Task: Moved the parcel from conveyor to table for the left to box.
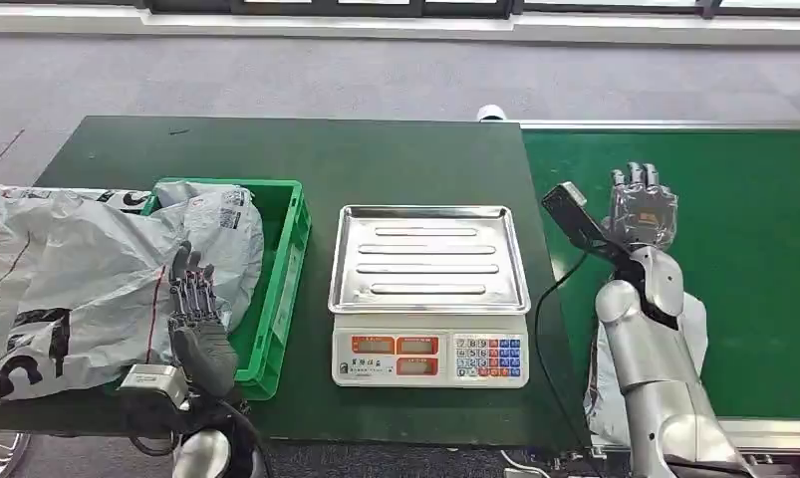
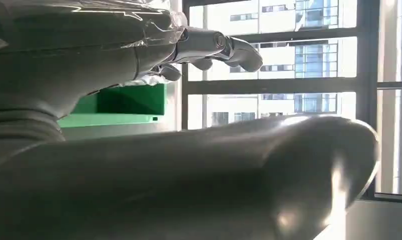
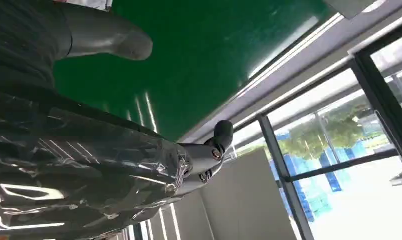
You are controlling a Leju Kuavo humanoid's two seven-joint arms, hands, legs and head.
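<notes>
Head view: the right hand [image 1: 643, 207] hovers over the conveyor [image 1: 754, 269], fingers spread, holding nothing; a grey parcel [image 1: 696, 334] lies beneath its forearm — pickup seems pending. Left wrist view: the left hand [image 2: 209, 47] is open and empty beside the green crate [image 2: 113, 107]. Right wrist view: spread fingers [image 3: 209, 152] — next, I judge, reach back and grasp.

Dark green table [image 1: 396, 159]: green crate [image 1: 281, 269], grey parcels [image 1: 67, 269], weighing scale [image 1: 428, 294].

Two shiny silver arms, round and smooth. Left hand [image 1: 194, 324]: grey ribbed back, dark fingers, small silver box at wrist. Right hand [image 1: 643, 207]: dark fingers, clear crinkly plastic wrap, black cable hanging from black wrist box.
</notes>
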